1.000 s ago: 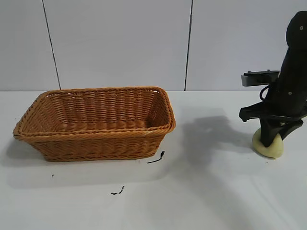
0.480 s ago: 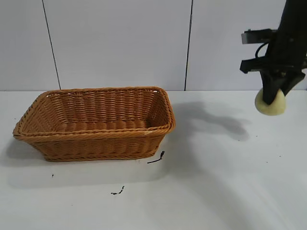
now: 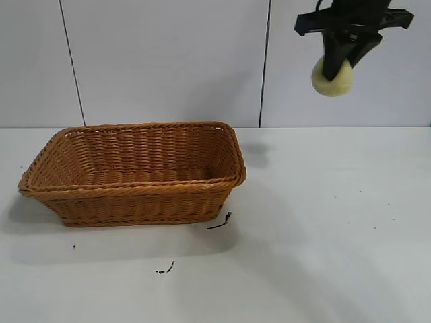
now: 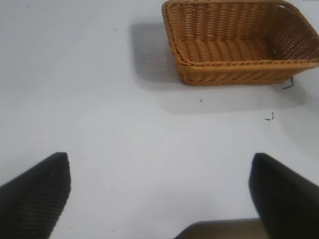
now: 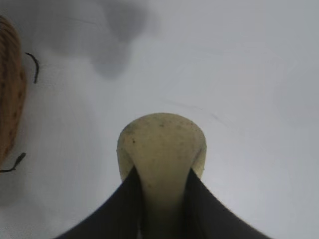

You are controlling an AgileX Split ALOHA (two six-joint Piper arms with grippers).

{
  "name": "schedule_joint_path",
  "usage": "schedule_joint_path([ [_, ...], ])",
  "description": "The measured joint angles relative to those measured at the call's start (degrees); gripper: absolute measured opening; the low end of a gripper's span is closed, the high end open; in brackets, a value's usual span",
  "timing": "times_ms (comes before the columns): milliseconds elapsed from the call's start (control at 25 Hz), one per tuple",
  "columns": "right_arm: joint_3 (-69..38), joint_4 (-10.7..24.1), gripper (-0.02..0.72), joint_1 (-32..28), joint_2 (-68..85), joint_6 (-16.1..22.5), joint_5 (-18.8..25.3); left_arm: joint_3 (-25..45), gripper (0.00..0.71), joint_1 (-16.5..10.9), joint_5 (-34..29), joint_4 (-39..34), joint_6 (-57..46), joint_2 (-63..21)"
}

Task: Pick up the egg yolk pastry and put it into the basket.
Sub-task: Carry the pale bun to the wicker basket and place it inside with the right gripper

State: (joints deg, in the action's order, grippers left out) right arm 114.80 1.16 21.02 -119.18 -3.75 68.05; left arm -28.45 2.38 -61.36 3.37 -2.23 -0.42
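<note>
Exterior view: right tool [image 3: 335,67] hangs high above the white counter [image 3: 323,222], near the top edge of the picture, clenched on the egg yolk pastry [image 3: 333,77]. The pale yellow lump sits between the black fingers, well clear of the counter and well apart from the basket [image 3: 135,171]. The basket, orange-brown wicker with a braided rim, rests on the counter at the left side. Two small black scraps [image 3: 220,222] lie on the counter by its front corner.

Left wrist view: left tool [image 4: 159,191] stands released, its two dark fingers [image 4: 37,194] spread wide above bare counter, with the basket [image 4: 239,42] farther off.

Right wrist view: the pastry [image 5: 161,149] is pinched between two black fingers [image 5: 117,209], its rounded end pointing away from the camera. The counter lies far below, and the basket's edge [image 5: 10,89] shows at one side.
</note>
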Motion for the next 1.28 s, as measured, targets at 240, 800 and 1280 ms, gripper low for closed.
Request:
schedule_joint_path([
  [240, 0.00, -0.03, 0.117, 9.33, -0.58, -0.11, -6.18, 0.00, 0.695, 0.00, 0.00, 0.00, 0.00, 0.00],
  [800, 0.20, -0.33, 0.117, 14.73, -16.87, 1.74, -15.45, 0.00, 0.695, 0.00, 0.00, 0.00, 0.00, 0.00],
  [1280, 0.20, -0.21, 0.511, 14.73, -16.14, 1.54, -15.96, 0.00, 0.695, 0.00, 0.00, 0.00, 0.00, 0.00],
])
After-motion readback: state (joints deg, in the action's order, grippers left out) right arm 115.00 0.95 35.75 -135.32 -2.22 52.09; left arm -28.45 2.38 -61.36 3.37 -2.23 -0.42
